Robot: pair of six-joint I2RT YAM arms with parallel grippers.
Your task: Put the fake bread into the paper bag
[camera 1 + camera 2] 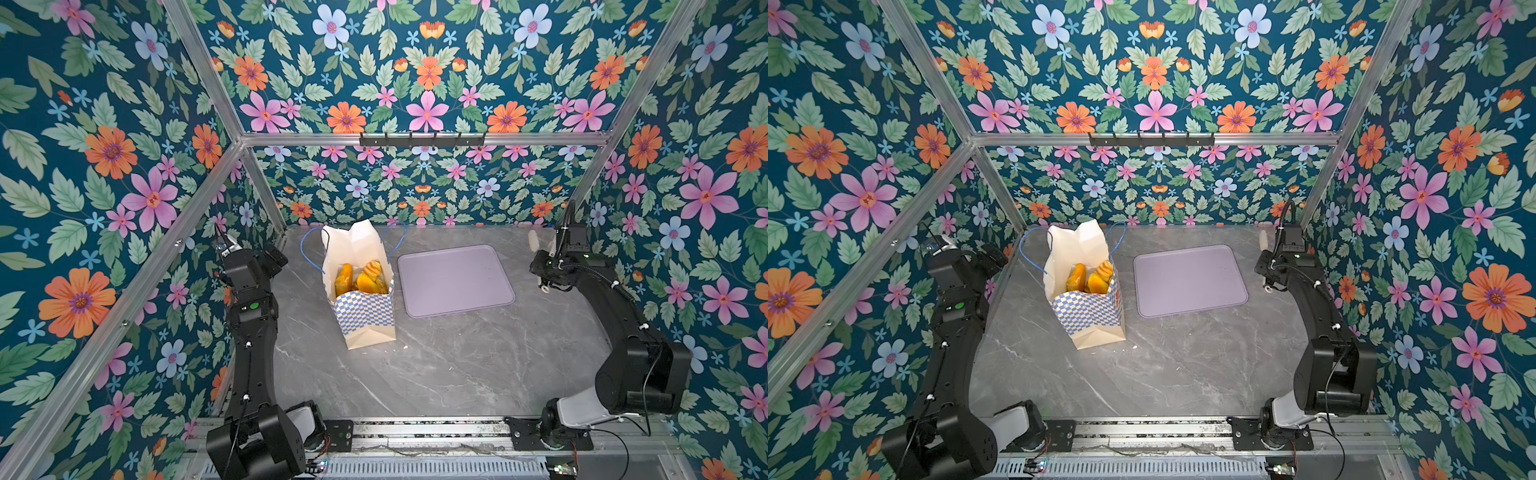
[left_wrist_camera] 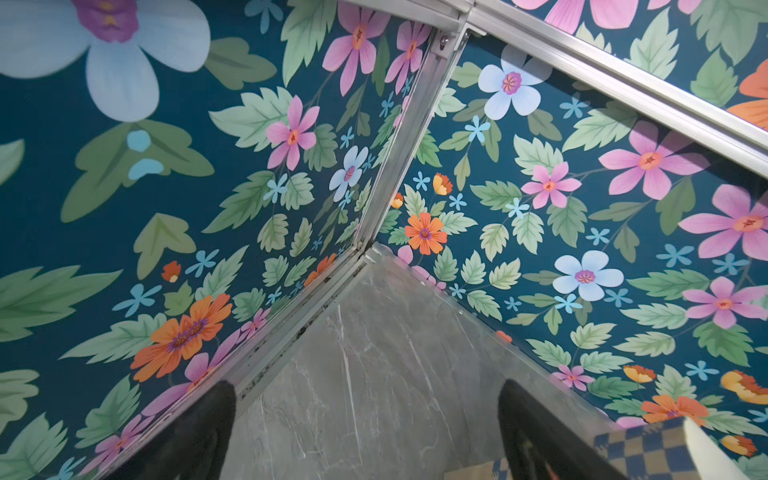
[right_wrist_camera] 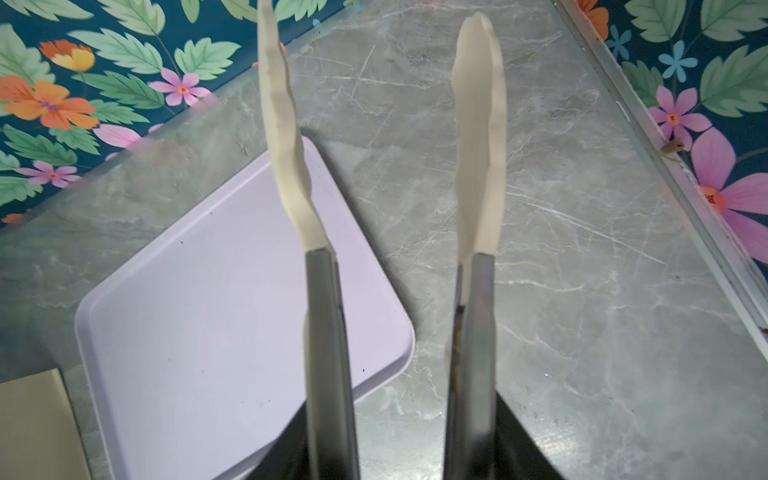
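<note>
My grey marble desk (image 1: 457, 374) spread between flowered walls (image 1: 104, 166), seen in both top views. Toward its back-left corner the paper bag (image 1: 365, 316) stood upright with its mouth open, the blue-and-white chequered band turned to the front edge.

Just beside the bag, along the middle of the back edge, the lilac tray (image 1: 455, 280) lay flat. A narrow strip of desk showed between the two.

My left hand (image 2: 368, 386) hung near the desk's left edge, aimed at the back-left corner. It was released, its black fingers (image 2: 203, 436) spread wide over bare marble. In the left wrist view a corner of the bag's chequered band showed beside one of them.

My right hand (image 3: 372, 16) hung above the back-right corner, just off the tray's right edge. It too was released, its cream fingertips (image 3: 289, 145) standing apart with only desk and tray showing between them.

The fake bread (image 1: 361, 278) sat inside the bag: several golden-yellow pieces, one of them ridged, packed together below the rim. How many lay deeper I could not tell.
</note>
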